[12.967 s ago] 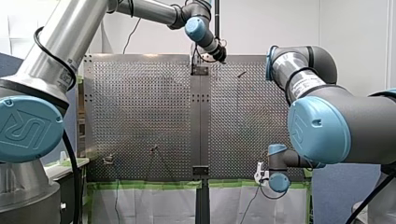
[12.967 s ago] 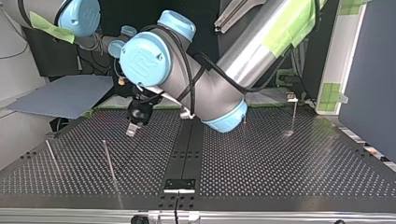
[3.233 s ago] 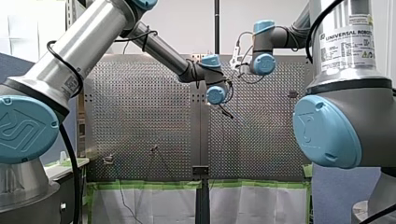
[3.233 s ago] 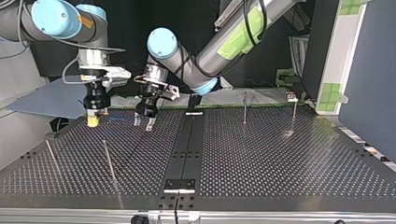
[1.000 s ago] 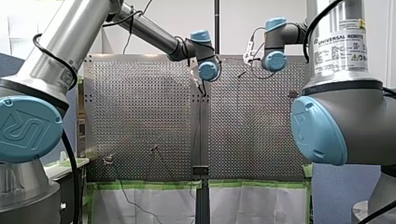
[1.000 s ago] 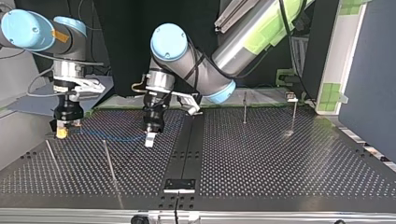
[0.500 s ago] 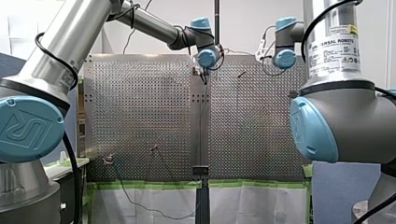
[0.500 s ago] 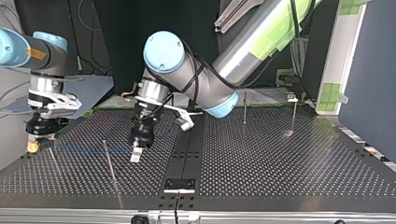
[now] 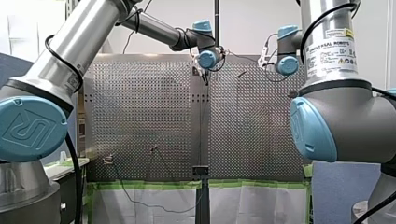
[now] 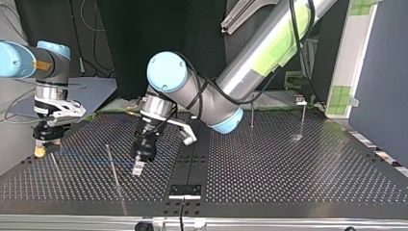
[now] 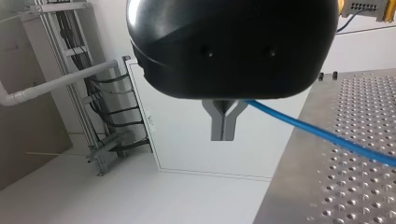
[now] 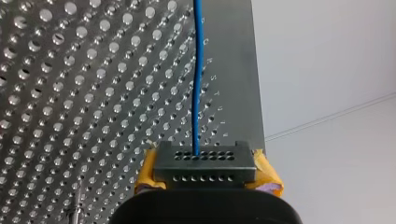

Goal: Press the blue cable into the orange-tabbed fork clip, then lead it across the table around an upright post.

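showing, in the top view, both arms low over the perforated tabletop [image 10: 288, 173], with the blue cable [image 10: 86, 157] drawn straight between them. my right pincer [image 10: 40, 152], yellow-padded, hangs over that view's left edge of the tabletop; my left pincer [image 10: 138, 168] hangs nearer the middle, just beside a thin upright post [image 10: 113, 166]. the cable crosses the post's line between the two pincers; i cannot tell whether it touches. left wrist view: the metal fingers [image 11: 223, 128] are pressed together at the tips, holding the cable, which leaves the notch above them and runs out over the tabletop. right wrist view: the yellow pads [image 12: 266, 170] flank a dark perforated block [image 12: 205, 163], closed narrow on the cable, which leads straight ahead just above the holes
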`<state>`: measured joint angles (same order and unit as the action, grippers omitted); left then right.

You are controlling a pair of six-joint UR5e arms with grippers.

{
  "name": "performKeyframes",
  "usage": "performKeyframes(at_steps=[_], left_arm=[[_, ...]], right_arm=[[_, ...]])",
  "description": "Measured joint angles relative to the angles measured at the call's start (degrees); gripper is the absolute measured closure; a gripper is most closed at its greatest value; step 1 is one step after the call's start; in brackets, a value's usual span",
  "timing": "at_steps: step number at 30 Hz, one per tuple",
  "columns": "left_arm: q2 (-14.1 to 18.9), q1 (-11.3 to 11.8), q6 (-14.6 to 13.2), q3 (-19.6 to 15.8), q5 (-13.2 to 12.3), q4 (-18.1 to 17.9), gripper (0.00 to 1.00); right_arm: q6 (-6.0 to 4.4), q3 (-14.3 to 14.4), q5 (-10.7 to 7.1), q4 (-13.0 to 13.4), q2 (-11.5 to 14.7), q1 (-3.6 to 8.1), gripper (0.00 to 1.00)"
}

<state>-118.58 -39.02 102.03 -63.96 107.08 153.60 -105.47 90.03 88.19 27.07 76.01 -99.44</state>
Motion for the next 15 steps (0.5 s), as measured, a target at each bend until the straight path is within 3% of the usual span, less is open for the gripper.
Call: performKeyframes(at_steps=[10,15], left_arm=[[-4.2,0.8,0.4,3.0,-1.6,1.0,0.99],[-6.1,0.9,1.0,4.5,-3.1,1.0,0.99]], right_arm=[[-0.05,-0.1,-1.0,0.9,-1.3,1.07,1.0],[0.4,-0.2,-1.05,1.0,-1.9,1.36,1.0]])
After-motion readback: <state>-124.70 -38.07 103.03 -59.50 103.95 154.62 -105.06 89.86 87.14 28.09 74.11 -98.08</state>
